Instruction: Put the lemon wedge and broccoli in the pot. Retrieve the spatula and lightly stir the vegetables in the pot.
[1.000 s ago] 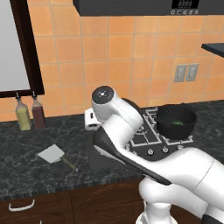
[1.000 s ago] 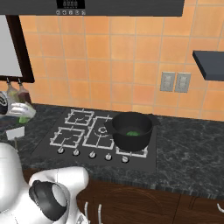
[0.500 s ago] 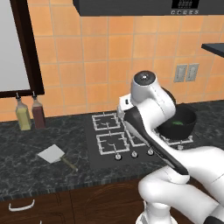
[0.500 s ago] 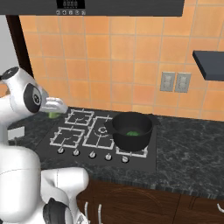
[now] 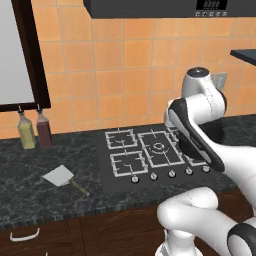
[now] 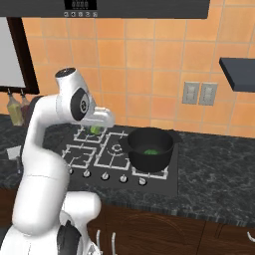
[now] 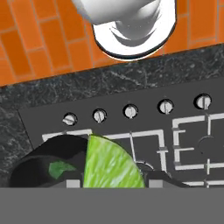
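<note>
One lemon wedge (image 7: 111, 164), curved and yellow-green, sits clamped in the gripper (image 6: 95, 129) above the stove's (image 6: 89, 152) left burners. One matte black pot (image 6: 149, 149) holds one green broccoli (image 6: 151, 152) lump. One pale-bladed spatula (image 5: 63, 177) lies on the speckled counter (image 5: 30, 170). The arm bends over the stove.

- The glossy white, rounded arm (image 6: 42, 149) is built of thick tubular links that swell into ball-like joints.
- A dark grey round joint cap (image 6: 80, 104) with a lighter ring sits on the side of the upper joint; another dark disc (image 6: 64, 72) tops it.
- A long black band (image 5: 192, 137) runs along one white link.
- The bulbous white base housing (image 5: 192, 220) carries a dark grey joint ring (image 5: 244, 241) at its lower right.
- The short white wrist section (image 6: 100, 118) ends the arm; its surface is smooth, without visible cables or markings.
</note>
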